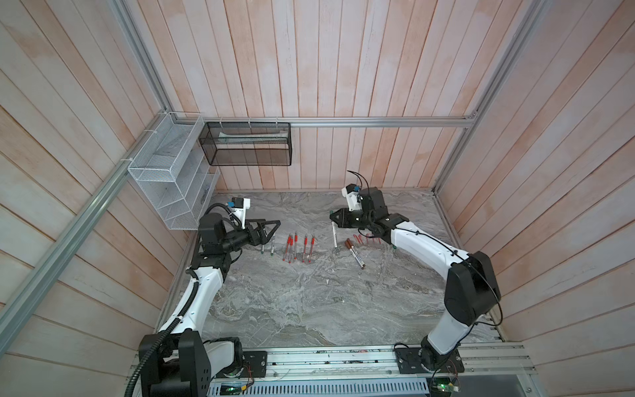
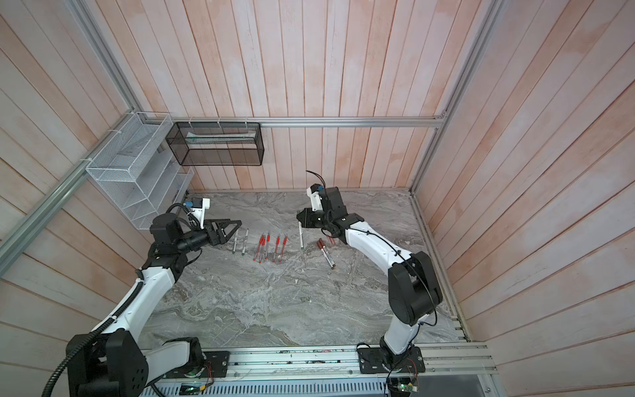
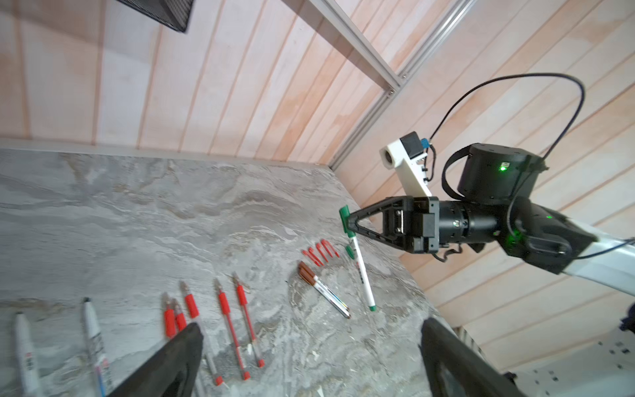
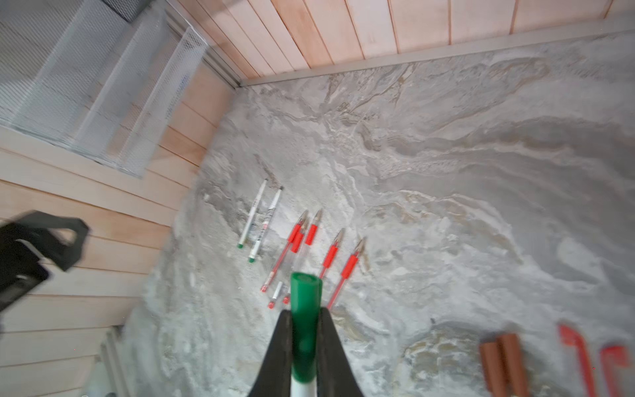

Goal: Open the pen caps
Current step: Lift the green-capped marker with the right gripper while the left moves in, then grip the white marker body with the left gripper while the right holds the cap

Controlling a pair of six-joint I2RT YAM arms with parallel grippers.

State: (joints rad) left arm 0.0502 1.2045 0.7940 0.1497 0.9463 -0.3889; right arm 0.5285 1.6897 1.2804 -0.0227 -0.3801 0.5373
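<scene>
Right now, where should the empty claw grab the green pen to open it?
Probably the white barrel, about midway, with the left gripper coming from the left, open jaws across it. The right gripper is shut on the green cap, so the barrel hanging below it is the only bare part.

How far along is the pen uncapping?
Done: five red pens lie bare-tipped, red caps beside. In hand: right gripper shut on a green cap that sits on its pen; left gripper open, idle. Left: that cap, and seemingly two brown caps not yet off.
</scene>
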